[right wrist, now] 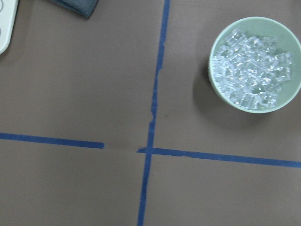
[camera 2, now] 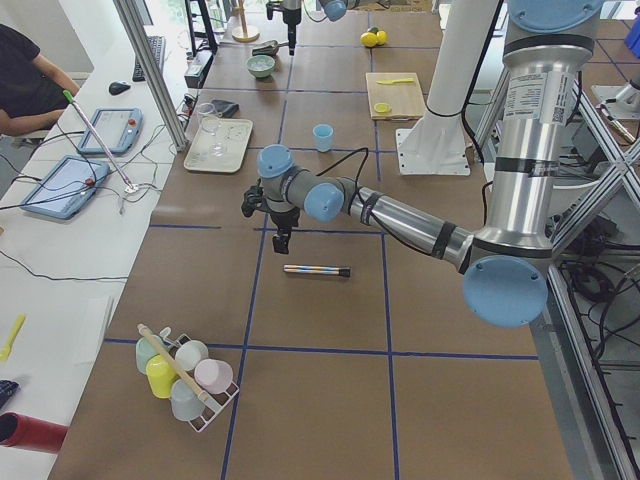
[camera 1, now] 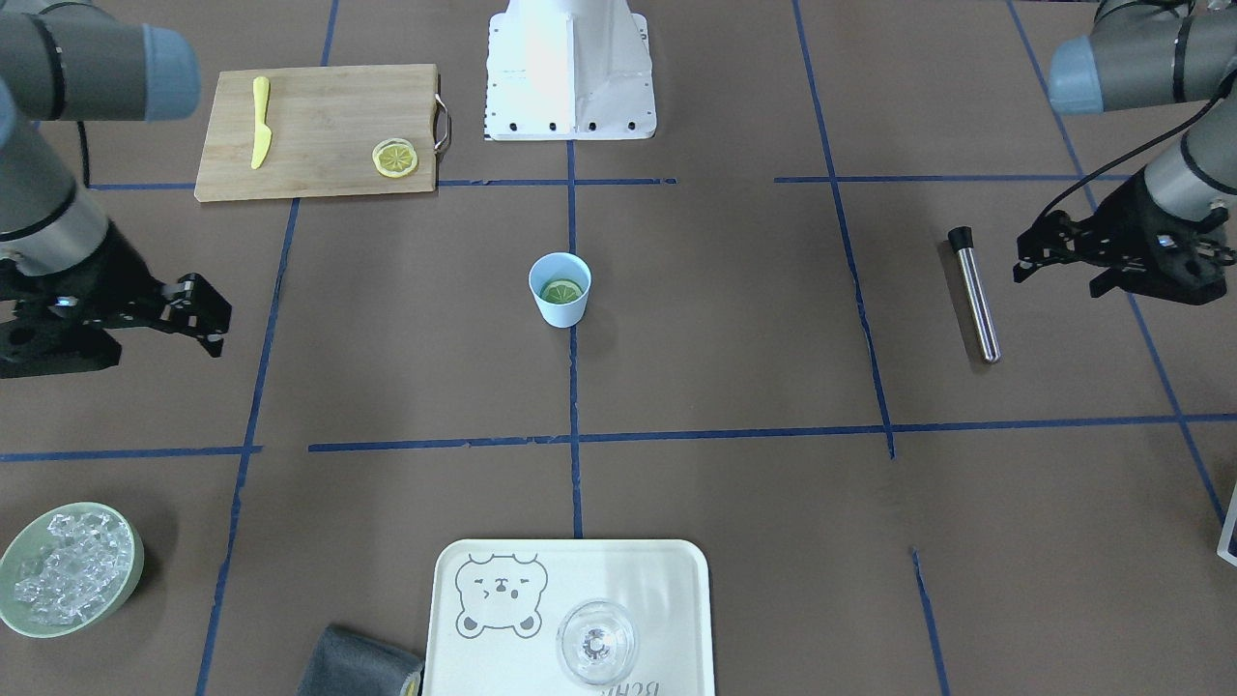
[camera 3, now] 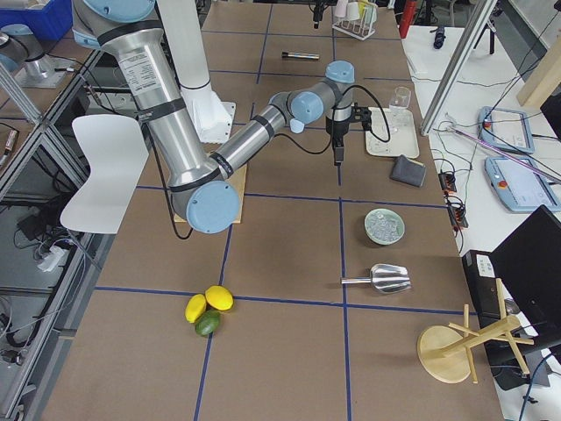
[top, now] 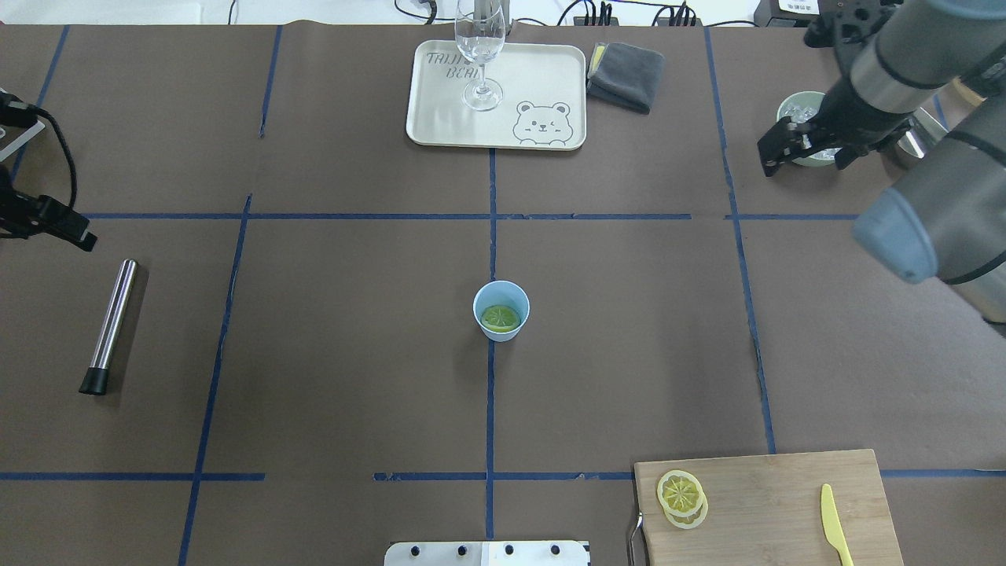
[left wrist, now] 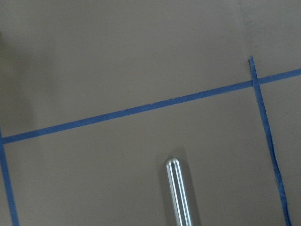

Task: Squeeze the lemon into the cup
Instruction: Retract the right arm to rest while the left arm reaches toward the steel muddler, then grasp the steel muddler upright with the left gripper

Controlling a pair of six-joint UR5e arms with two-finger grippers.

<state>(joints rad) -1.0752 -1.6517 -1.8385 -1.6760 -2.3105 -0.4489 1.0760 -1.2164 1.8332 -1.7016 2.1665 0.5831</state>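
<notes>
The light-blue cup (camera 1: 560,302) (top: 501,297) stands upright at the table's centre, on a blue tape line. The lemon (camera 1: 561,290) (top: 501,317), greenish in the shade, lies flat inside the cup. My left gripper (camera 1: 1058,275) hovers far off at the table's side near a metal rod, open and empty. On the opposite side my right gripper (camera 1: 208,324) (top: 802,157) hangs near the ice bowl, also open with nothing in it. Neither wrist view shows its own fingers.
A wooden cutting board (camera 1: 319,130) holds another lemon slice (camera 1: 395,158) and a yellow knife (camera 1: 260,121). A metal rod (camera 1: 972,293) lies by the left gripper. An ice bowl (camera 1: 68,568), a tray (camera 1: 618,570) with a clear glass (camera 1: 596,643), and a grey cloth (camera 1: 358,662) sit along the operators' edge.
</notes>
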